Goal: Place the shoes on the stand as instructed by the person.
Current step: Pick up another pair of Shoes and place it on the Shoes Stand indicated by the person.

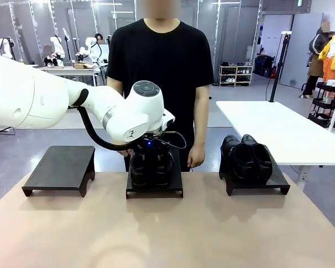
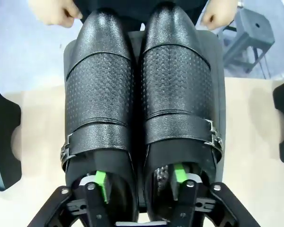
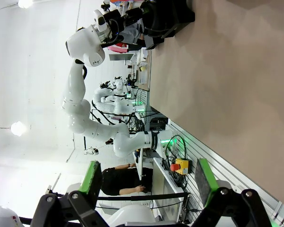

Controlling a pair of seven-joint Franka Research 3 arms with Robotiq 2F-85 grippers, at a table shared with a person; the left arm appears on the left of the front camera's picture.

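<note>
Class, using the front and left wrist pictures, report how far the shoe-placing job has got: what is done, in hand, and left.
Done: one pair of black shoes sits on the right stand. In hand: the second pair rests on the middle stand, the left gripper with one finger inside each shoe. Left: withdrawing; the left stand has no shoes.

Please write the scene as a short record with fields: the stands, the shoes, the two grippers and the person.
stands: three black stands in a row on the table; left stand bare
middle stand: one pair of black shoes on it, toes toward the person
right stand: second pair
left gripper: jaws open, one finger inside each shoe of the middle pair
right gripper: jaws open, holding nothing
person: standing behind the middle stand, hands low
</note>
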